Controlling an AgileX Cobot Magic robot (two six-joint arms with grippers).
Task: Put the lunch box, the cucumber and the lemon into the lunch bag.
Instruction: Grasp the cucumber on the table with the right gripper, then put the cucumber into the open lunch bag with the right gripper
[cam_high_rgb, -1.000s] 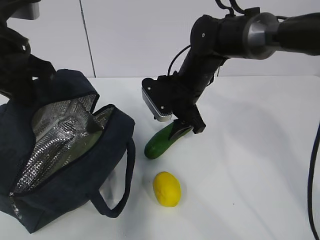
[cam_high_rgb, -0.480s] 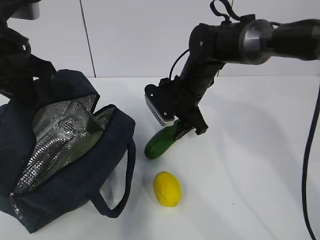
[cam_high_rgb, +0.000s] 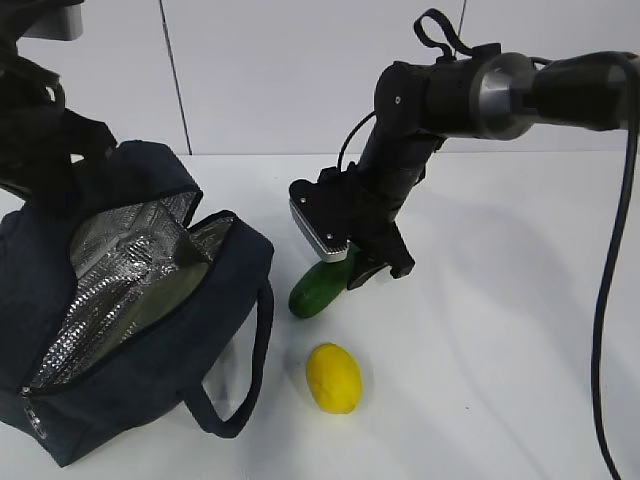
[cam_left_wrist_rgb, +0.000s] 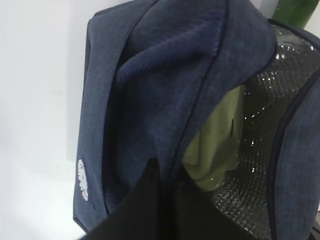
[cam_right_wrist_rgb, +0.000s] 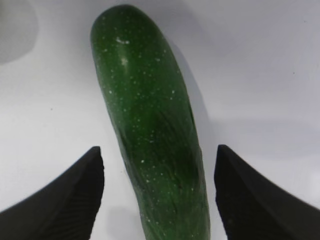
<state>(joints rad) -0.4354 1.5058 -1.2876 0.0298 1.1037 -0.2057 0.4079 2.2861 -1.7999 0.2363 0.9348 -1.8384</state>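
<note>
The navy lunch bag (cam_high_rgb: 215, 300) stands open at the left and shows its silver lining. The sage-green lunch box (cam_left_wrist_rgb: 216, 142) lies inside it and also shows in the exterior view (cam_high_rgb: 150, 300). My left gripper (cam_left_wrist_rgb: 165, 200) is shut on the bag's top edge and holds the opening apart. The dark green cucumber (cam_high_rgb: 318, 285) lies on the table right of the bag. My right gripper (cam_high_rgb: 368, 268) is open, with one finger on each side of the cucumber (cam_right_wrist_rgb: 150, 130) and not touching it. The yellow lemon (cam_high_rgb: 333, 377) lies in front of the cucumber.
The white table (cam_high_rgb: 500, 330) runs to the right and front. A white wall (cam_high_rgb: 270, 70) stands behind it. The bag's loop handle (cam_high_rgb: 255, 370) hangs toward the lemon. The right arm's cable (cam_high_rgb: 610, 300) hangs at the far right.
My right gripper has come down a little around the cucumber's far end. The cucumber, the lemon and the bag have not moved.
</note>
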